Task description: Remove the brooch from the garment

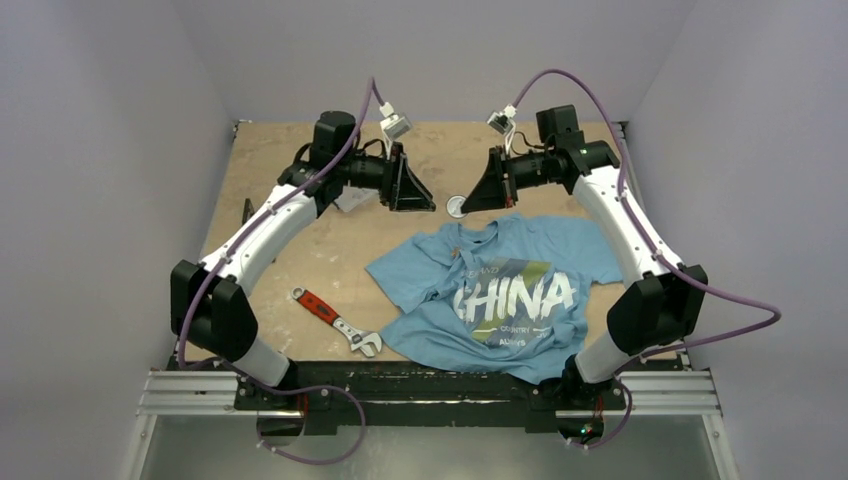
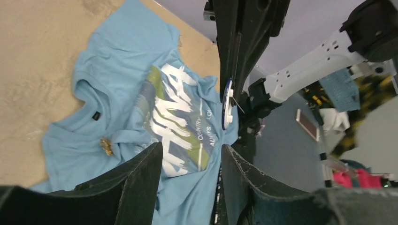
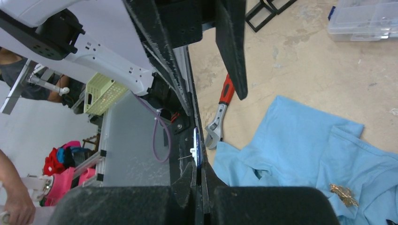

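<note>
Your right gripper (image 3: 197,171) has its fingers pressed together on a round pin badge (image 2: 227,104). It holds the badge up in the air, past the top of the T-shirt (image 1: 520,250). The badge is not touching the cloth, and its thin pin pokes out. Your left gripper (image 2: 190,152) faces the badge from close by. Its fingers (image 2: 141,178) are apart, with nothing between them.

Now look down at the shirt. It lies crumpled on the table (image 1: 300,240) with the print facing up. A small gold brooch (image 2: 107,146) sits on the blue cloth, not far from the neck hole. I think this is the thing you need to take off, so the job looks only partly done.

Next, I would bring the open left gripper to the round badge and close it there. It is tiny, so come in slowly and pinch it by its edges. The right gripper may need to hold the badge still. The red-handled wrench (image 1: 335,322) lies close to the shirt on the left, but leave it alone.
</note>
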Tool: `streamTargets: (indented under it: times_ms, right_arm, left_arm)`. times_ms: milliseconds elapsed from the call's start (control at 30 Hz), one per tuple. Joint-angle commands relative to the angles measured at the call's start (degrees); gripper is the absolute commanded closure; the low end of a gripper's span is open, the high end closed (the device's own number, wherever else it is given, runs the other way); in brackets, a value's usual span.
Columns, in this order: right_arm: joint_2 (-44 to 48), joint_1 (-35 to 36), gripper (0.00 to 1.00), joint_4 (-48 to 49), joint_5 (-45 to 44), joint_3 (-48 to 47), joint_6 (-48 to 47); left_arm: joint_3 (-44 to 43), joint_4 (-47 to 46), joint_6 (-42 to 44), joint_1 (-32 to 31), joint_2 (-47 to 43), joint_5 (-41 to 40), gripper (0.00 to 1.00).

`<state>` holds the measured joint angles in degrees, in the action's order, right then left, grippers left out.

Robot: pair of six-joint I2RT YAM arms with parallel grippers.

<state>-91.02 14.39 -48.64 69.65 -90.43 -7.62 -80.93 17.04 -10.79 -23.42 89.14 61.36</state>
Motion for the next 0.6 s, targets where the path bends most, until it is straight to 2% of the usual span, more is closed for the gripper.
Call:
streamTargets:
  times_ms: [0,300,567]
  right_arm:
    - [1.7,1.0,1.00,-1.6,-0.2,-1.7,-2.1]
    - [1.4,1.5,1.00,-2.3,1.0,-2.1,-2.4]
    - [1.9,1.6,1.00,-2.4,1.2,-1.6,-2.3]
  left_arm:
    - [2.9,-19.9,-21.9,-0.3,-0.8,2.7,0.52]
    - [6.4,-27.0,-24.5,-1.9,-1.1,3.0,0.52]
    - [6.0,-27.4,-24.5,-3.4,-0.2,3.3,0.57]
